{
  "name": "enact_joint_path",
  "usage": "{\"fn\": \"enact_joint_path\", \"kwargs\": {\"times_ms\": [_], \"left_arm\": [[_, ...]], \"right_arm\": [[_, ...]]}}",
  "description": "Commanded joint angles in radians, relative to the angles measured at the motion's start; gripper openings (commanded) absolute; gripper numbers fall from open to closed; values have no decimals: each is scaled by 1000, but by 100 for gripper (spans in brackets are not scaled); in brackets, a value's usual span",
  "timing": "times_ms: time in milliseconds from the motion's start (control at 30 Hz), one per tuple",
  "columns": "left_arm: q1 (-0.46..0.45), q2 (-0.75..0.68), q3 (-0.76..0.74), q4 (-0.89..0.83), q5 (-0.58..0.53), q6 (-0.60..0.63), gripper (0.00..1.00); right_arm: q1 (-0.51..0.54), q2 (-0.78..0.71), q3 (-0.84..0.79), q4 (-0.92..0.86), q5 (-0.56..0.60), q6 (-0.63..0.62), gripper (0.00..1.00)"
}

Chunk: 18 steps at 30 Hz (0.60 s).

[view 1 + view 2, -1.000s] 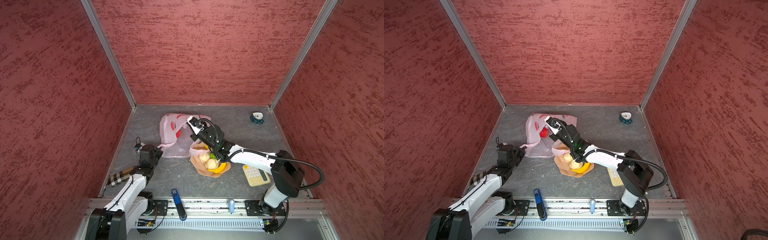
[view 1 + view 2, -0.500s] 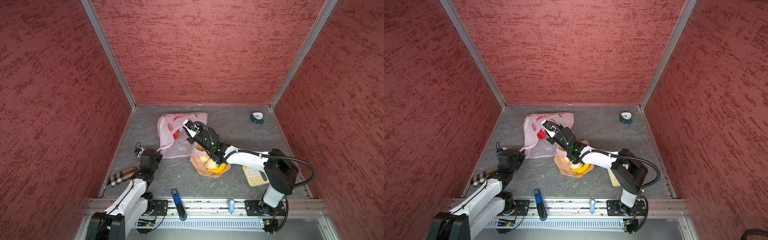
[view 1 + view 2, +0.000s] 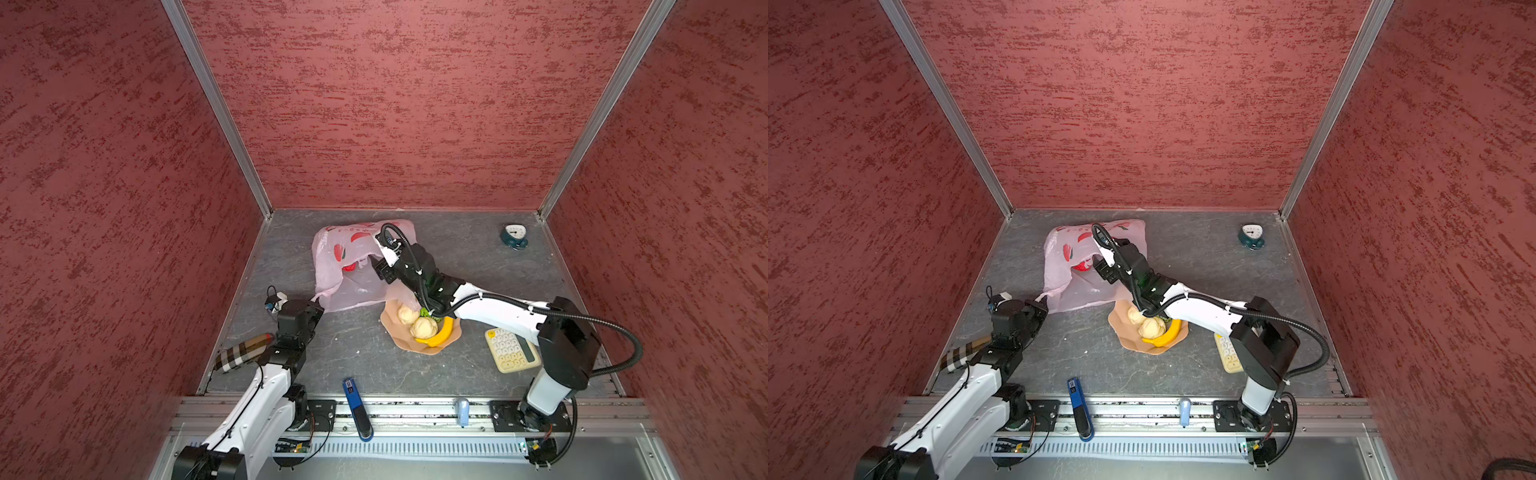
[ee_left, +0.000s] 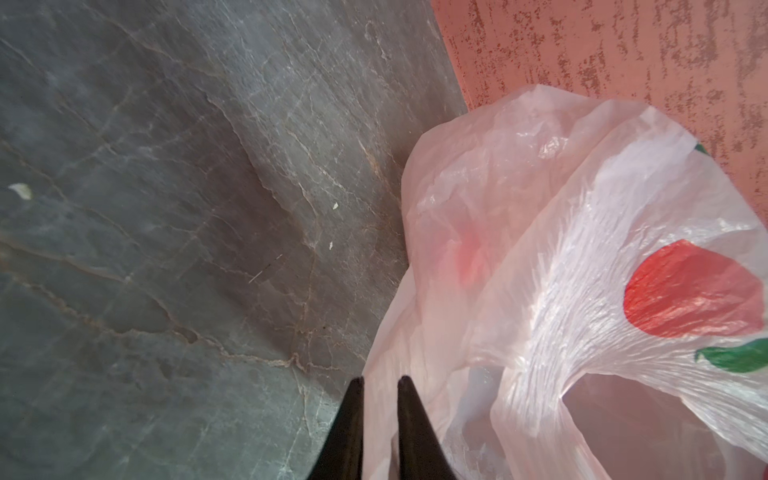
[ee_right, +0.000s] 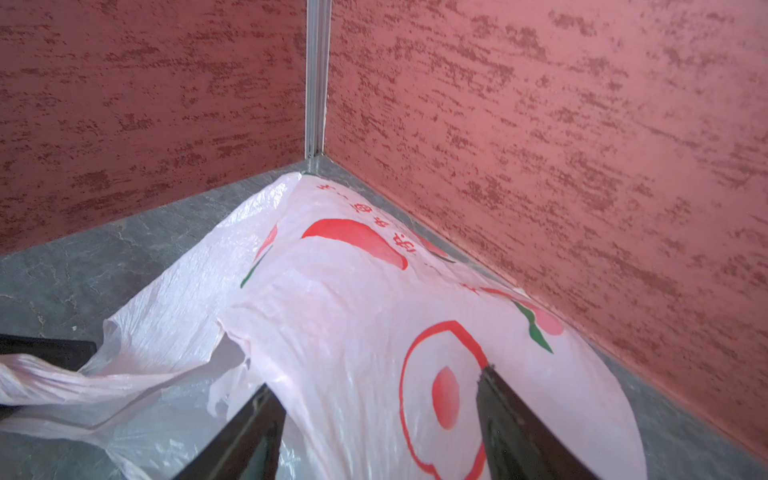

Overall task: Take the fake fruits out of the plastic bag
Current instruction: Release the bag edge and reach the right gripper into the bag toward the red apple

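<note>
The pale-pink plastic bag (image 3: 332, 282) lies crumpled at the back left of the floor in both top views. My left gripper (image 4: 380, 380) is shut on the bag's handle (image 3: 320, 296), with pink plastic pinched between its fingers. My right gripper (image 5: 376, 376) hovers over the bag (image 5: 353, 316) with its jaws wide apart and nothing held. A deep red lump (image 3: 350, 267), apparently a fruit, shows inside the bag beside that gripper (image 3: 376, 266). In the peach bowl (image 3: 405, 347) lie two beige balls (image 3: 424, 327), a banana (image 3: 440, 334) and a green fruit (image 3: 424, 312).
A cream calculator (image 3: 513, 349) lies right of the bowl, under the right arm. A teal dial clock (image 3: 514, 237) stands at the back right. A checked roll (image 3: 243, 351) lies by the left wall. A blue tool (image 3: 356, 409) rests on the front rail.
My right gripper has gone from shut to wide open and dropped lower toward the bag's mouth. The bag has settled flatter. The left gripper keeps hold of the handle.
</note>
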Motion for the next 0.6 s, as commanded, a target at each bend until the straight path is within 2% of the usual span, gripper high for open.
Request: {"fn": "enact_joint_path", "kwargs": {"times_ms": [0, 267, 433, 567], "left_arm": [[-7, -36, -4, -38, 7, -1, 17], [-8, -58, 7, -48, 27, -11, 15], [-13, -62, 11, -40, 40, -22, 15], [-14, -74, 26, -37, 54, -31, 15]], "right_arm": [[-2, -99, -12, -130, 52, 64, 75], [2, -217, -62, -313, 11, 153, 77], [29, -211, -29, -380, -76, 203, 56], [49, -127, 5, -366, -161, 315, 50]]}}
